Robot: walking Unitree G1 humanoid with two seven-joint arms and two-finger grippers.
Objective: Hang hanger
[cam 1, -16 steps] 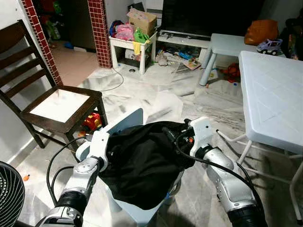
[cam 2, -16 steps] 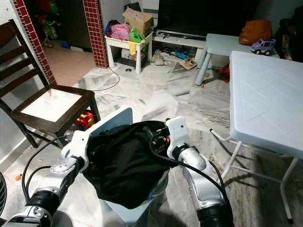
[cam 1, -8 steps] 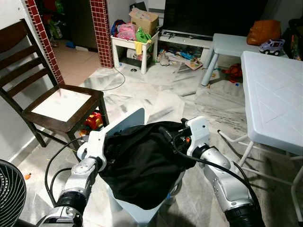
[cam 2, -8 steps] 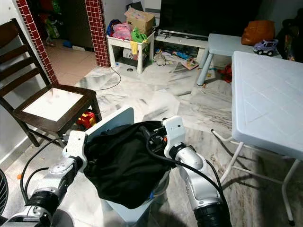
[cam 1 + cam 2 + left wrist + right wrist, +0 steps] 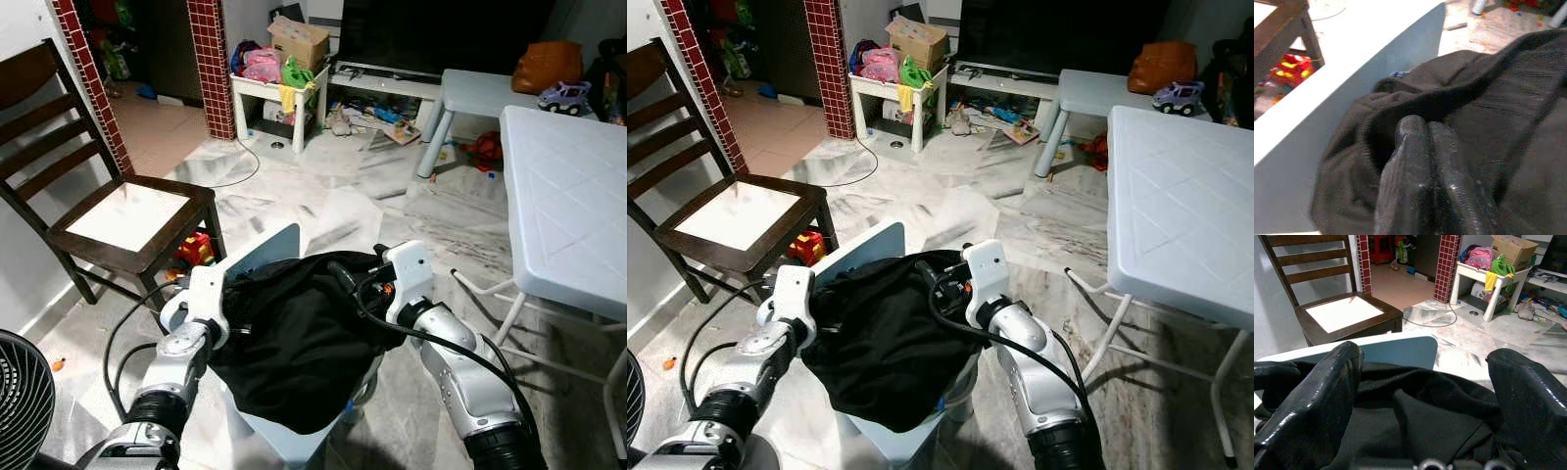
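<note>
No hanger that I can make out anywhere, what's actually front and centre is a black garment (image 5: 294, 343) bunched up and draped over a small pale blue chair (image 5: 257, 257), hanging down over its seat. The left gripper (image 5: 1427, 142) is at the garment's left edge, fingers pressed together with dark cloth wrapped round them, though whether any fabric is really pinched between them I can't say. The right gripper (image 5: 1425, 382) is at the upper right of the bundle with its two black fingers (image 5: 1322, 391) spread wide apart, the cloth sitting in the gap and below it. Left of all this is a dark wooden chair (image 5: 118, 215) with a light seat, and a red toy (image 5: 194, 252) on the marble floor (image 5: 333, 196) under it. A white plastic table (image 5: 568, 196) runs along the right side. Further back there's a small white side table (image 5: 274, 98) piled with a cardboard box and coloured bags, a TV stand, and a red tiled pillar (image 5: 208, 59). A fan (image 5: 20, 401) peeks in at the lower left corner.
</note>
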